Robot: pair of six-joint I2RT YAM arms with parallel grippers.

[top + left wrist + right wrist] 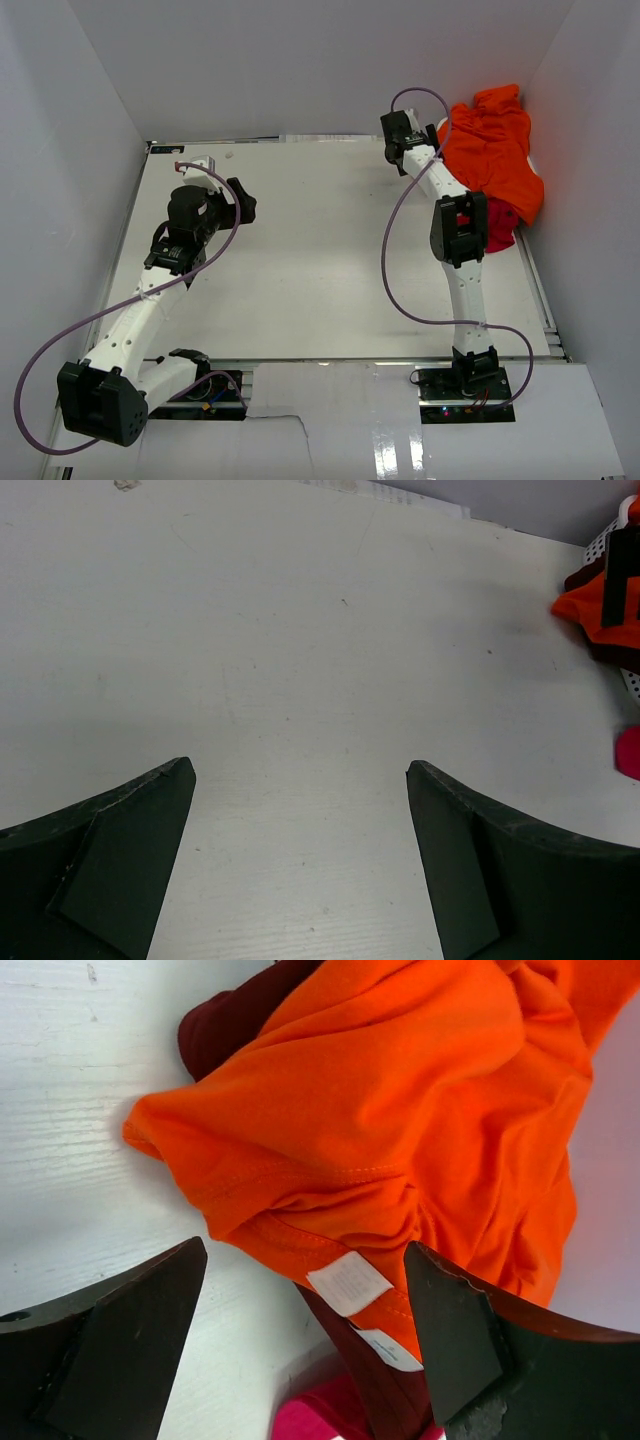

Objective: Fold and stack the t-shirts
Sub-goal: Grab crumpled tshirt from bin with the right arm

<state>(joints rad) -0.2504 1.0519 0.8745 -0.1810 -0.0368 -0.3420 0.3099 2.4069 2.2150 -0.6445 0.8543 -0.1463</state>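
The t-shirts lie heaped at the table's far right. A bright orange shirt point(495, 150) is on top, with a crimson one point(502, 226) showing at the heap's near side. In the right wrist view the orange shirt point(400, 1100) covers a dark maroon shirt point(225, 1020), and crimson cloth point(310, 1420) shows at the bottom. My right gripper point(304, 1248) is open just above the orange hem and its white label point(348, 1282), holding nothing. Seen from above, the right gripper point(400, 150) is at the heap's left edge. My left gripper point(298, 767) is open over bare table, and from above the left gripper point(243, 204) is at the left.
White walls close in the table on the left, back and right. A bit of white perforated basket point(598, 548) shows beside the heap. A purple cable point(395, 250) loops off the right arm over the table point(320, 250).
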